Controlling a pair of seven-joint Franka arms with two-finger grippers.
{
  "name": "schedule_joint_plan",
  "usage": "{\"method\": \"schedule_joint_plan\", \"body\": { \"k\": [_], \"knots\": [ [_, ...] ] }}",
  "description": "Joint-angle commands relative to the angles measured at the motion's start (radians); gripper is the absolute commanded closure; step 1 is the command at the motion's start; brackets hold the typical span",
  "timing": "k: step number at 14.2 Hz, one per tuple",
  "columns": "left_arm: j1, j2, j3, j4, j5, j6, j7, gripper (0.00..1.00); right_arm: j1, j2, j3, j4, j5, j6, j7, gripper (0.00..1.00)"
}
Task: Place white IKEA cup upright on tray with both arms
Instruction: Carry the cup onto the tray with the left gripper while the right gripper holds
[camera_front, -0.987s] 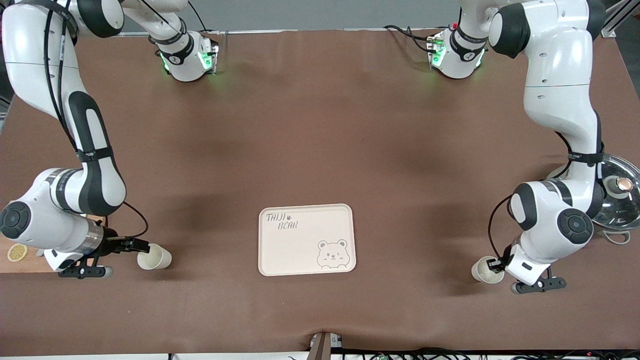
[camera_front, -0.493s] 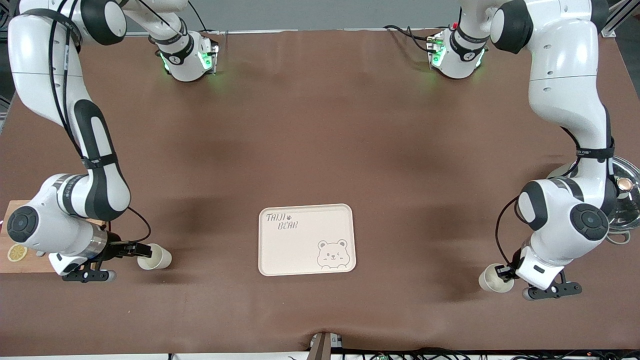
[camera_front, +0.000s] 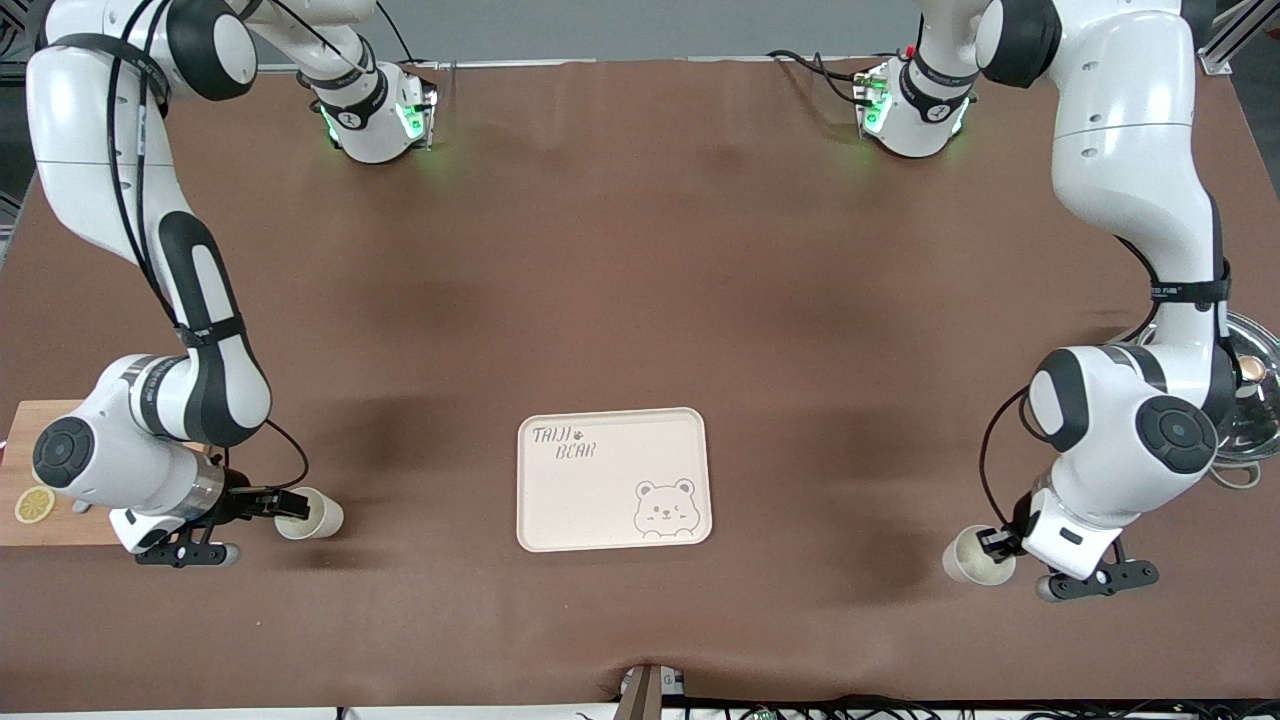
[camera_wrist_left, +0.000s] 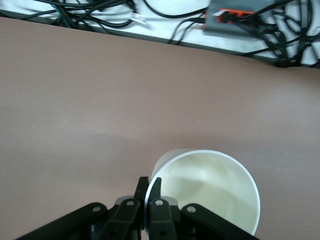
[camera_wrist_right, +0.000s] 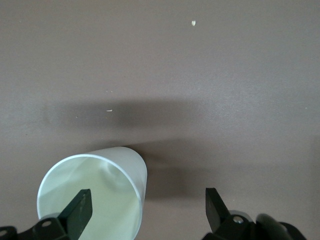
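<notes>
Fingers, left gripper (camera_wrist_left: 149, 192): pressed together on the rim wall of a white plastic cup (camera_wrist_left: 207, 192), one finger inside the mouth, one outside, almost no gap between them. In the front view this left gripper (camera_front: 992, 542) sits toward the left arm's end of the table with its cup (camera_front: 972, 560) tilted, mouth facing the front camera; whether the cup is clear of the brown table cover (camera_front: 640, 300) I cannot tell.

Fingers, right gripper (camera_wrist_right: 147, 210): spread wide and gripping nothing. One finger sits inside the mouth of a second white plastic cup (camera_wrist_right: 95, 195), the other well out to the side over bare cloth. In the front view the right gripper (camera_front: 285, 503) is at the mouth of that cup (camera_front: 312, 514), which lies on its side toward the right arm's end of the table.

Progress: the cream rectangular tray with bear drawing (camera_front: 612, 480) lies between the two cups, well apart from both, and holds nothing. Judged early: one cup is gripped, the other not yet; carrying, righting and setting down are all left.

Hard to make out: both wrist views cut off the gripper bodies and part of each cup. At the table ends a wooden board with a lemon slice (camera_front: 35, 503) and a glass pot lid (camera_front: 1240, 400) are partly covered by the arms.
</notes>
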Motion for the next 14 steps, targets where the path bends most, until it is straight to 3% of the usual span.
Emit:
{"method": "schedule_joint_plan", "body": {
  "k": [1,9,14],
  "knots": [
    [-0.054,-0.025,0.013,0.000,-0.011,-0.031,-0.105,1.00,-0.001,0.026,0.003,0.030,0.016,0.007,-0.017,0.00],
    [-0.304,-0.031,0.104,0.008,-0.010,-0.073,-0.509,1.00,0.006,0.037,0.003,0.027,0.016,0.019,-0.019,0.00],
    [-0.422,-0.020,0.104,0.006,-0.011,-0.086,-0.730,1.00,0.010,0.037,0.001,0.027,0.014,0.018,-0.020,0.03]
  ]
}}
